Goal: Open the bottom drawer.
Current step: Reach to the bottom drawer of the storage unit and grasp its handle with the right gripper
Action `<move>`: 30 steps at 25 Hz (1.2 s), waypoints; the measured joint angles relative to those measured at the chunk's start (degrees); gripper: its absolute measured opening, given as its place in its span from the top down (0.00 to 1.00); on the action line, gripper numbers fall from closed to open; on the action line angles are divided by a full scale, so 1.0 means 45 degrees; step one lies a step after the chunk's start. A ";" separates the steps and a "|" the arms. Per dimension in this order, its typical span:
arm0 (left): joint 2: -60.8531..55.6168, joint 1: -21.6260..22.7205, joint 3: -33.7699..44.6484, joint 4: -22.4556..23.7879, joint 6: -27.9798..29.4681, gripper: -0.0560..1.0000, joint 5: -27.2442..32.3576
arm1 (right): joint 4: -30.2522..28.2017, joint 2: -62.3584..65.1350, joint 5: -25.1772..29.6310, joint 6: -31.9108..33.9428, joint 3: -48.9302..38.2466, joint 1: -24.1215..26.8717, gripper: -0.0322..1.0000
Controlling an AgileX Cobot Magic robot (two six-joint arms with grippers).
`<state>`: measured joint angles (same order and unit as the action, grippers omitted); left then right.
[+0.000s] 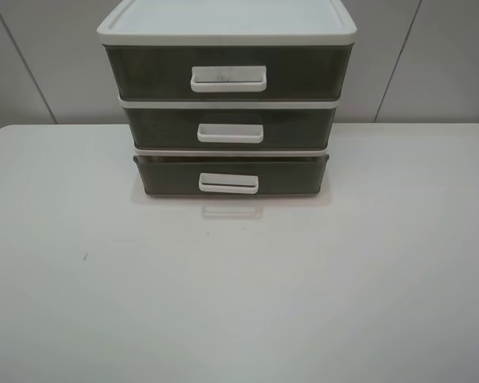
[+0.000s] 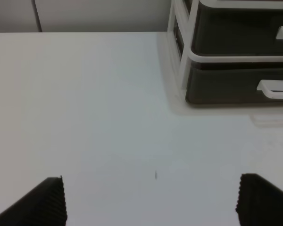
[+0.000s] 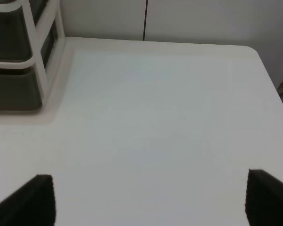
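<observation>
The bottom drawer (image 1: pixel 231 177) is the lowest tier of the three-drawer unit (image 1: pixel 227 32) at the back middle of the white table (image 1: pixel 239 303). It is smoky brown with a small white loop handle (image 1: pixel 229 183), and its front stands slightly forward of the middle drawer (image 1: pixel 230 128). The drawer also shows in the left wrist view (image 2: pixel 226 84) with its handle (image 2: pixel 276 89), and its side shows in the right wrist view (image 3: pixel 14 92). My left gripper (image 2: pixel 151 202) is open and empty, well short of the unit. My right gripper (image 3: pixel 151 202) is open and empty, off to the unit's right side. Neither gripper shows in the exterior high view.
The top drawer (image 1: pixel 227 72) has the widest white handle (image 1: pixel 228 79). A wall (image 1: pixel 431 56) stands right behind the table. The table's rounded far right corner (image 3: pixel 250 49) shows in the right wrist view. A small dark speck (image 1: pixel 85 257) lies on the tabletop.
</observation>
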<state>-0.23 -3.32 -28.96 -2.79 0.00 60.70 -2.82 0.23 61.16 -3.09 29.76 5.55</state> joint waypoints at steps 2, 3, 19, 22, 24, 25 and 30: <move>0.0000 0.0000 0.0000 0.0000 0.0000 0.24 0.0000 | 0.0000 0.0000 0.0000 0.0000 0.0000 0.0000 0.20; 0.0000 0.0000 0.0000 0.0000 0.0000 0.24 0.0000 | 0.0000 0.0000 0.0000 0.0000 0.0000 0.0000 0.20; 0.0000 0.0000 0.0000 0.0000 0.0000 0.24 0.0000 | 0.0000 0.0000 0.0000 0.0000 0.0000 0.0000 0.20; 0.0000 0.0000 0.0000 0.0000 0.0000 0.24 0.0000 | 0.0000 0.0000 0.0000 0.0000 0.0000 0.0000 0.20; 0.0000 0.0000 0.0000 0.0000 0.0000 0.24 0.0000 | 0.0000 0.0000 0.0000 0.0000 0.0000 0.0000 0.20; 0.0000 0.0000 0.0000 0.0000 0.0000 0.24 0.0000 | 0.0000 0.0000 0.0000 0.0000 0.0000 -0.0013 0.20; 0.0000 0.0000 0.0000 0.0000 0.0000 0.24 0.0000 | -0.0559 -0.0375 0.0016 0.0012 0.0308 -0.0918 0.20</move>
<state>-0.23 -3.32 -28.96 -2.79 0.00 60.70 -5.34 -1.45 61.23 -3.04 31.15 1.42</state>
